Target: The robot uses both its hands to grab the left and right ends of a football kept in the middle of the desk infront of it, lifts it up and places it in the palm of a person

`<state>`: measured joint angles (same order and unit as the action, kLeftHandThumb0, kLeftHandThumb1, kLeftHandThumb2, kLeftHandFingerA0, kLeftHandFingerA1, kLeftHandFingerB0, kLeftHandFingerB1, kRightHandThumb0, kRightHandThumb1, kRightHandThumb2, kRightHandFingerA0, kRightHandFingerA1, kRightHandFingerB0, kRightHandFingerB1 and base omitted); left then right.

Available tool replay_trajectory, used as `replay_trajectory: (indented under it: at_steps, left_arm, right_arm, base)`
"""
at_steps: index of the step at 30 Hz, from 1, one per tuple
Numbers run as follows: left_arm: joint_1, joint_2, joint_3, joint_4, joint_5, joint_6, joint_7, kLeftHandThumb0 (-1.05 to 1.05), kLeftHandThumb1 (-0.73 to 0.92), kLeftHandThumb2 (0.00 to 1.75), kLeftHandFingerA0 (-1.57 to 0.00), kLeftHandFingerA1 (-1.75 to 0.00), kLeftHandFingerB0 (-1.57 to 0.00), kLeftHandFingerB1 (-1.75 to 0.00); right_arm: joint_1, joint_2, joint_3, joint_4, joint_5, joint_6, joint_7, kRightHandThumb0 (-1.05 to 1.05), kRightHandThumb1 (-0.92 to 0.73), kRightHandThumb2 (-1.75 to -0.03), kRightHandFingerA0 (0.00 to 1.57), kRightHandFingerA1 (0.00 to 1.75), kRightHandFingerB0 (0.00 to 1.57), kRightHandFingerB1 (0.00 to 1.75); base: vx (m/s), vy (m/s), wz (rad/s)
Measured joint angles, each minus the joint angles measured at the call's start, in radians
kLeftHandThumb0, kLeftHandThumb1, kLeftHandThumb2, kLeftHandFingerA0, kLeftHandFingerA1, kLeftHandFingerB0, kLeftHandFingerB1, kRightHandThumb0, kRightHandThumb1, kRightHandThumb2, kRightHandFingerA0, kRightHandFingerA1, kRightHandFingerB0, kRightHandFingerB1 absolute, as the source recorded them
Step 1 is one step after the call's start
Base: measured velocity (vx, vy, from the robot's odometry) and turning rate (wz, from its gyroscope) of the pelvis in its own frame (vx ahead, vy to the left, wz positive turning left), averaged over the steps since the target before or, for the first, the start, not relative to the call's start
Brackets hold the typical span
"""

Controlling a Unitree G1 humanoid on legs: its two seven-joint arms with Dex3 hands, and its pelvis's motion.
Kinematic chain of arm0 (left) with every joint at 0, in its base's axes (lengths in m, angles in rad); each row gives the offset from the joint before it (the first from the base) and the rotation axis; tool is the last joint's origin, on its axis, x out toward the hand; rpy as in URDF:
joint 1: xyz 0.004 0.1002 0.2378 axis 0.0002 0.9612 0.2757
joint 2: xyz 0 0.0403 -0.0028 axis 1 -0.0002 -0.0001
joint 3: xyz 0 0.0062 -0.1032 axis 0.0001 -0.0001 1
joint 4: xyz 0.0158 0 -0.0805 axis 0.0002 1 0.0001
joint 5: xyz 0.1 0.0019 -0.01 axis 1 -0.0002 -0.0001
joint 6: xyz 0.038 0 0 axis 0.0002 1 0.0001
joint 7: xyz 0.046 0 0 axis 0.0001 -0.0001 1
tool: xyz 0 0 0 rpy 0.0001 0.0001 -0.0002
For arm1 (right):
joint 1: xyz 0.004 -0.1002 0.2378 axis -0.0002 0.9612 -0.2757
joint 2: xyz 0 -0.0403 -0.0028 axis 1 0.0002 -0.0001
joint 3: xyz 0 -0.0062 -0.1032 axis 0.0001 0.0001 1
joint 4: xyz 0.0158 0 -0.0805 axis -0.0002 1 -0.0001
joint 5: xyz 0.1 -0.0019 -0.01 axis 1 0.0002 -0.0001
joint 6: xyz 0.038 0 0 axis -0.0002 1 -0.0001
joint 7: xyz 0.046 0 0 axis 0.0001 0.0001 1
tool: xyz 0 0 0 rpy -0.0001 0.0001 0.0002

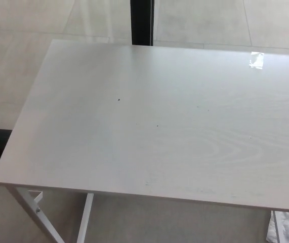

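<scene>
The head view holds only the pale wood-grain desk (154, 126), which fills most of the picture. No football shows anywhere on it or above it. Neither of my hands nor any forearm is in the picture. No person's hand or palm is visible either.
A dark vertical post (142, 22) stands behind the desk's far edge on the tiled floor. White desk legs (38, 212) show under the front left corner. A bright glare patch (256, 59) lies near the far right of the desktop. Something white (285, 229) sits on the floor at bottom right.
</scene>
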<state>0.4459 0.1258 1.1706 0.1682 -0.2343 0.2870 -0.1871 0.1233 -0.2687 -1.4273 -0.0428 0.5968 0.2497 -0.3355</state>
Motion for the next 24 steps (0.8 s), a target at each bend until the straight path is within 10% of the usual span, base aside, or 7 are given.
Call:
replay_trajectory:
  at_steps: [4, 8, 9, 11, 14, 17, 24]
  left_arm:
    - [0.013, 0.040, -0.108, 0.107, 0.026, -0.001, -0.013, -0.72, 0.62, 1.06, -0.57, -0.81, -0.15, -0.56]
    - [0.019, 0.083, -0.170, 0.249, 0.036, -0.006, -0.031, -0.78, 0.64, 0.98, -0.43, -0.75, -0.15, -0.56]
    - [0.019, 0.091, -0.175, 0.276, 0.035, -0.009, -0.035, -0.75, 0.82, 0.64, -0.46, -0.80, -0.19, -0.51]
    - [0.018, 0.118, -0.188, 0.358, 0.035, -0.017, -0.043, -0.79, 0.65, 1.01, -0.47, -0.77, -0.18, -0.57]
    - [0.019, 0.159, -0.209, 0.466, 0.034, -0.041, -0.061, -0.79, 0.77, 0.65, -0.81, -0.72, -0.43, -0.57]
    - [0.021, 0.189, -0.226, 0.539, 0.033, -0.061, -0.083, -0.66, 0.60, 1.07, -0.67, -0.80, -0.18, -0.54]
    - [0.022, 0.253, -0.252, 0.654, 0.014, -0.108, -0.152, -0.75, 0.62, 0.95, -0.30, -0.70, -0.05, -0.52]
  right_arm:
    - [-0.003, -0.010, 0.033, 0.129, -0.001, 0.008, 0.006, -0.71, -0.76, -0.60, 0.08, 0.87, 0.19, 0.49]
    - [0.050, -0.024, 0.110, 0.281, -0.019, 0.005, 0.046, -0.73, -0.74, -0.59, 0.09, 0.84, 0.16, 0.47]
    - [0.063, -0.026, 0.125, 0.303, -0.023, 0.004, 0.053, -0.74, -0.58, -0.95, 0.36, 0.77, 0.16, 0.53]
    - [0.100, -0.034, 0.174, 0.367, -0.041, -0.002, 0.074, -0.74, -0.57, -0.93, 0.32, 0.76, 0.14, 0.53]
    - [0.159, -0.065, 0.256, 0.449, -0.072, -0.016, 0.111, -0.68, -0.73, -0.62, 0.07, 0.74, 0.15, 0.44]
    - [0.211, -0.094, 0.332, 0.502, -0.099, -0.031, 0.152, -0.72, -0.71, -0.61, 0.05, 0.72, 0.11, 0.44]
    - [0.307, -0.168, 0.476, 0.596, -0.153, -0.078, 0.251, -0.80, -0.57, -0.95, 0.22, 0.70, 0.06, 0.53]
  base:
    - [0.00, 0.000, 0.00]
    - [0.00, 0.000, 0.00]
    - [0.00, 0.000, 0.00]
    - [0.00, 0.000, 0.00]
    - [0.00, 0.000, 0.00]
    - [0.00, 0.000, 0.00]
    - [0.00, 0.000, 0.00]
